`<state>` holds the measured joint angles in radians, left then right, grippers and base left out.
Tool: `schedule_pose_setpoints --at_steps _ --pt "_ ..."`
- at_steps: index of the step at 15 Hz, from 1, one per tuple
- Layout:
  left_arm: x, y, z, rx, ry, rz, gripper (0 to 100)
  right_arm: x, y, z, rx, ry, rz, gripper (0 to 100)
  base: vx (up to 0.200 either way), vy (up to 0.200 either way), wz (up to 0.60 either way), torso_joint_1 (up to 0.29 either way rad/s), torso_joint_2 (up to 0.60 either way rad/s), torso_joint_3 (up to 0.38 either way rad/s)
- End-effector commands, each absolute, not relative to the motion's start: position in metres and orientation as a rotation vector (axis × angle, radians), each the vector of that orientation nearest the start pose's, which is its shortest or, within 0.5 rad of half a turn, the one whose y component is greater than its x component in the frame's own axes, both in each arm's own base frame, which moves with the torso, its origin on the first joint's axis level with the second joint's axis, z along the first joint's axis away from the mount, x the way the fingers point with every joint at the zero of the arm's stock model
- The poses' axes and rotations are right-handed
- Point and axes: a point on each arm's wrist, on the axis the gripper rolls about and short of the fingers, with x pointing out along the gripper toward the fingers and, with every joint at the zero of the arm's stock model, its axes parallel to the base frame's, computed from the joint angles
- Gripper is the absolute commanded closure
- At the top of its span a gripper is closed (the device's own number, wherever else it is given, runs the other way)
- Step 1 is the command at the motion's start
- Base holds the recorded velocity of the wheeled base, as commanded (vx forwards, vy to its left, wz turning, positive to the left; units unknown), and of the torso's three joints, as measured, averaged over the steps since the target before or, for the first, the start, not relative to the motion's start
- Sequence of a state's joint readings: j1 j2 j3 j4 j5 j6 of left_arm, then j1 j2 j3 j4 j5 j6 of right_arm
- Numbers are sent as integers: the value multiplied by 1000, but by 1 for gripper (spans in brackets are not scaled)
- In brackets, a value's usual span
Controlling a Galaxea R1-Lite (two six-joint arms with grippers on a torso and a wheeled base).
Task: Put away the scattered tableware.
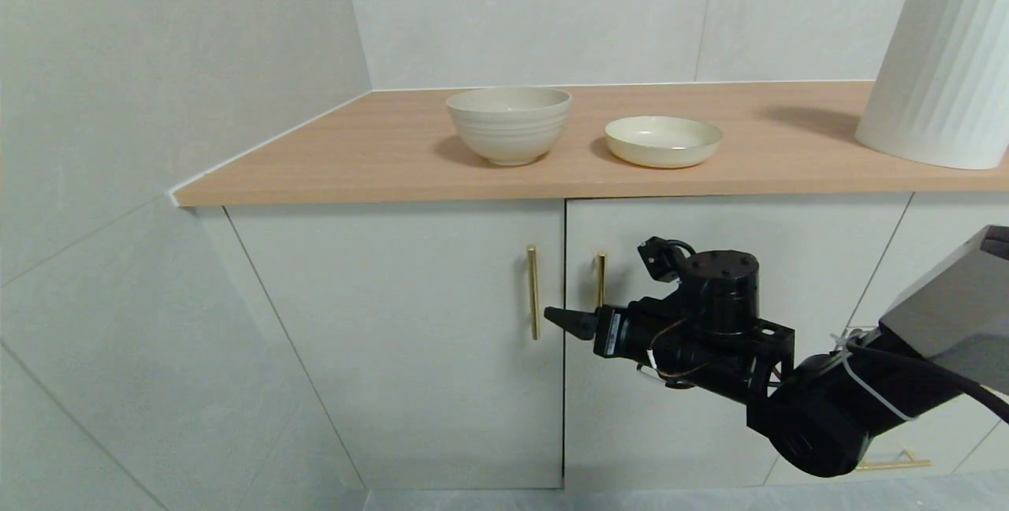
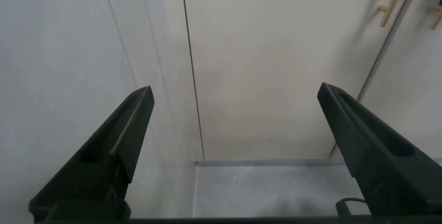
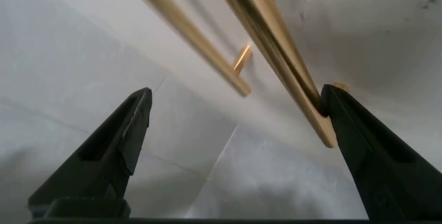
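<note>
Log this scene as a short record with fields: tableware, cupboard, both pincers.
Tableware: bowl and shallow dish, side by side, apart, on the countertop
Cupboard: doors shut, two gold handles at the seam
Right pincer: open, at the handles, holding nothing
Left pincer: open, empty, low, facing the doors
Other: white ribbed container at the countertop's right end

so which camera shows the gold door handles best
The head view: both handles flank the door seam, the right gripper at them. The right wrist view crops them close up; the left wrist view catches them far off.
</note>
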<state>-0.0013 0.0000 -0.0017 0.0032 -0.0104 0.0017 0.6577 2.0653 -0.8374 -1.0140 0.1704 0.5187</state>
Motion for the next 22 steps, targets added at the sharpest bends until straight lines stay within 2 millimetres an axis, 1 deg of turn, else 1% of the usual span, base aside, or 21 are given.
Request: schedule_pose_setpoints --at_steps 1,6,7,8,10,12,14,16,18,19,20,21,22 --pt "-23 0 76 2 2 -12 0 283 232 109 436 429 795 0 0 0 0 0 0 0" --pt "-23 0 76 2 2 -12 0 259 216 122 436 457 893 0 0 0 0 0 0 0" --pt "-23 0 76 2 2 -12 0 257 214 123 436 459 899 0 0 0 0 0 0 0" --pt "-23 0 76 2 2 -12 0 247 207 121 431 486 915 0 0 0 0 0 0 0" --pt "-23 0 76 2 2 -11 0 239 201 118 427 510 922 0 0 0 0 0 0 0" --pt "-23 0 76 2 2 -12 0 225 192 121 424 520 930 0 0 0 0 0 0 0" --pt "-23 0 76 3 2 -11 0 211 185 129 425 508 965 0 0 0 0 0 0 0" --pt "-23 0 76 8 1 -12 0 204 181 129 424 517 973 0 0 0 0 0 0 0" --pt "-23 0 76 15 1 -14 0 198 178 123 416 550 979 0 0 0 0 0 0 0" --pt "-23 0 78 14 -17 -14 0 197 179 121 413 558 984 0 0 0 0 0 0 0" --pt "-26 -1 90 15 -72 -29 0 197 180 121 414 560 983 0 0 0 0 0 0 0" --pt "-31 -2 104 19 -108 -74 0 197 180 121 414 559 984 0 0 0 0 0 0 0" --pt "-34 -4 129 22 -82 -174 0 196 179 122 415 556 985 0 0 0 0 0 0 0"
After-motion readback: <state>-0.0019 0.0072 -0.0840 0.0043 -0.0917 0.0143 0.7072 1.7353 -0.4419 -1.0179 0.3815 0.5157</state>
